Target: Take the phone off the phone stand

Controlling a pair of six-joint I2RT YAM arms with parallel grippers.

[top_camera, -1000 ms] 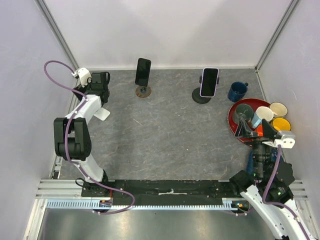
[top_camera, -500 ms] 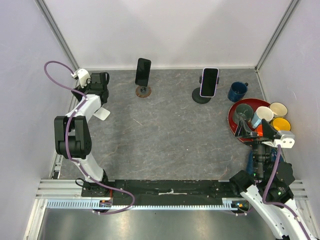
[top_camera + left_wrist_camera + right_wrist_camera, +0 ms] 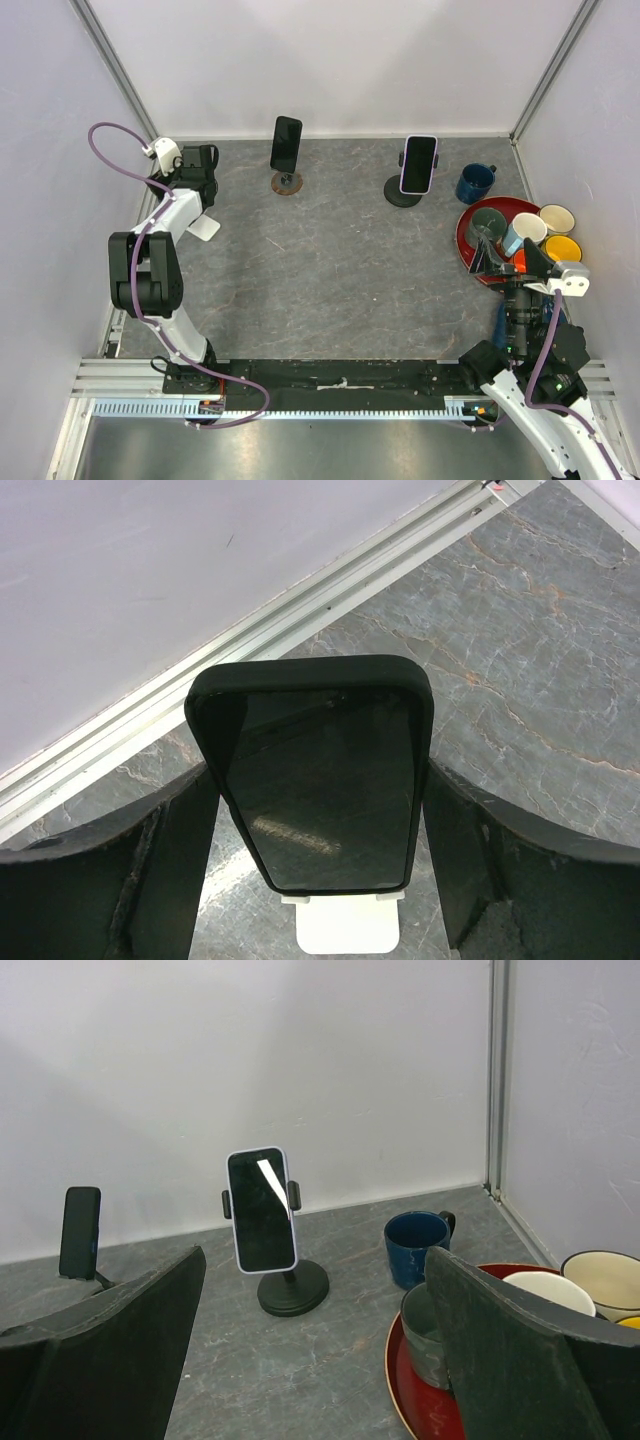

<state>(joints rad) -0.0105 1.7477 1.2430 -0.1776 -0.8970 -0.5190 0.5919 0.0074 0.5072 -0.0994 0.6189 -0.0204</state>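
In the left wrist view a black phone (image 3: 318,770) in a dark case leans on a small white stand (image 3: 348,928), its lower edge on the stand's lip. My left gripper (image 3: 318,768) has one finger on each side of the phone, and both fingertips (image 3: 200,810) touch its edges. In the top view the left gripper (image 3: 200,165) is at the far left, by the white stand (image 3: 203,227); the phone is hidden under it. My right gripper (image 3: 507,262) is open and empty at the near right.
A black phone (image 3: 286,143) stands on a brown round stand (image 3: 286,183) at the back. A lilac-cased phone (image 3: 418,164) is clamped on a black round stand (image 3: 402,192). A blue mug (image 3: 475,182) and a red tray (image 3: 466,240) with several mugs are at the right.
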